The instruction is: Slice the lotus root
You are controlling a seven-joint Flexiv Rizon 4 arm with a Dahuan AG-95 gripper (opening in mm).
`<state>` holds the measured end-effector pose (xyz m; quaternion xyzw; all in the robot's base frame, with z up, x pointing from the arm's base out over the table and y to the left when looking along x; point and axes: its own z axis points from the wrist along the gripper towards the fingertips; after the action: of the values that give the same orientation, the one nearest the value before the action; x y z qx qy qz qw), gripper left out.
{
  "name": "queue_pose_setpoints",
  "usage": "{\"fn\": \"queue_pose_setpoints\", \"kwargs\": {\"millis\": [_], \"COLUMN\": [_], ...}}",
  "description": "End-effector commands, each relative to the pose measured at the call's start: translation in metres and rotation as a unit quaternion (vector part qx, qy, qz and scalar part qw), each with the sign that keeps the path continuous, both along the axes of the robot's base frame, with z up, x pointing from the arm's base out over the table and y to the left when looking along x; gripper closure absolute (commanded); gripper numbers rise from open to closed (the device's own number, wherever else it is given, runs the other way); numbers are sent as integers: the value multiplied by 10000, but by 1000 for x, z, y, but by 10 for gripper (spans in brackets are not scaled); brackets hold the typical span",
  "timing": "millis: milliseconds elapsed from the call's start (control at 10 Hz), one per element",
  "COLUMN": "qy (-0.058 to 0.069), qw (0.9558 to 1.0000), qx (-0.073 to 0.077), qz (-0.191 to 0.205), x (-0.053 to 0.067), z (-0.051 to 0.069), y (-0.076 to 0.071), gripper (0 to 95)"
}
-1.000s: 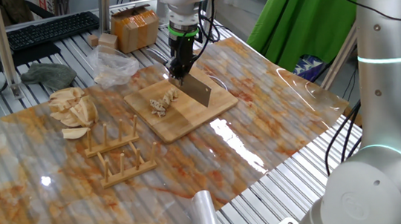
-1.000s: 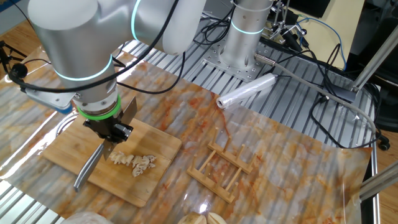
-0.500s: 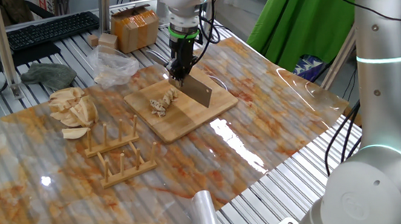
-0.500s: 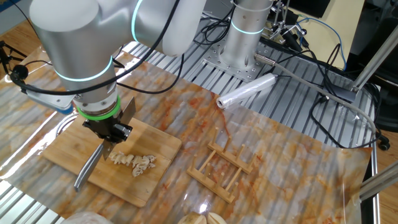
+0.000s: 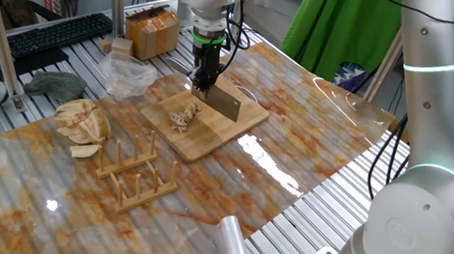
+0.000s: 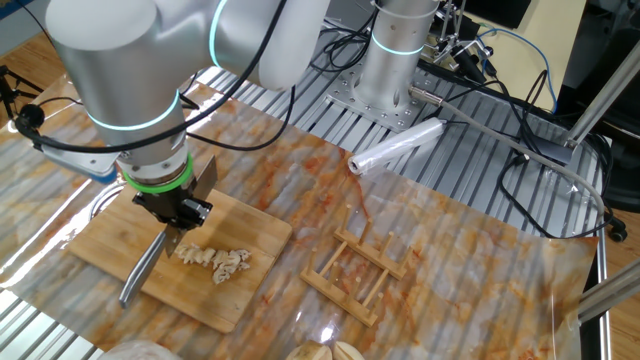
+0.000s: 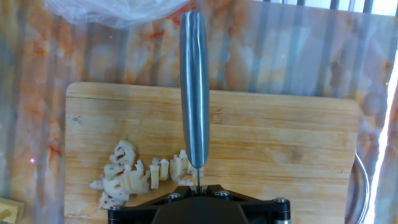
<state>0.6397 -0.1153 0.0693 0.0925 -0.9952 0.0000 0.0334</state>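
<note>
The black two-finger tool (image 6: 183, 213) was clamped on the steel cleaver (image 5: 224, 102), its handle reaching away up the hand view while the broad blade was held edge-down above the rectangular bamboo cutting board (image 5: 239, 124). The lotus root (image 7: 134, 175), already a loose row of small pale holed slices, lay on the board just beside the blade, on its left in the hand view. The blade seemed to be touching the end slice, though the tool's body hid the exact contact.

The risk from here, as I judged it, lay in how little root was left against the edge: a downward press on so small a piece could kick it sideways rather than cut it, scattering the cut slices across the board. A blade that bit into the bamboo could also drag the board over the glossy marbled surface (image 5: 298, 162).
</note>
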Motion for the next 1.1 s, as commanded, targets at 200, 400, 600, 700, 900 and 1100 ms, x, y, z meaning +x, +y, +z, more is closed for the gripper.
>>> {"fn": "queue_pose_setpoints", "kwargs": {"millis": [200, 400, 600, 700, 900, 1100], "qy": [-83, -115, -108, -117, -63, -39], "qw": [9999, 9999, 9999, 9998, 9999, 9998], "qx": [-18, 67, 20, 107, 119, 126], "qz": [57, -9, -48, -72, -96, -128], "x": [3, 3, 1, 1, 0, 0], "z": [-20, -33, -32, -33, -33, -31], "y": [1, 3, 4, 4, 4, 4], "gripper": [950, 950, 950, 950, 950, 950]}}
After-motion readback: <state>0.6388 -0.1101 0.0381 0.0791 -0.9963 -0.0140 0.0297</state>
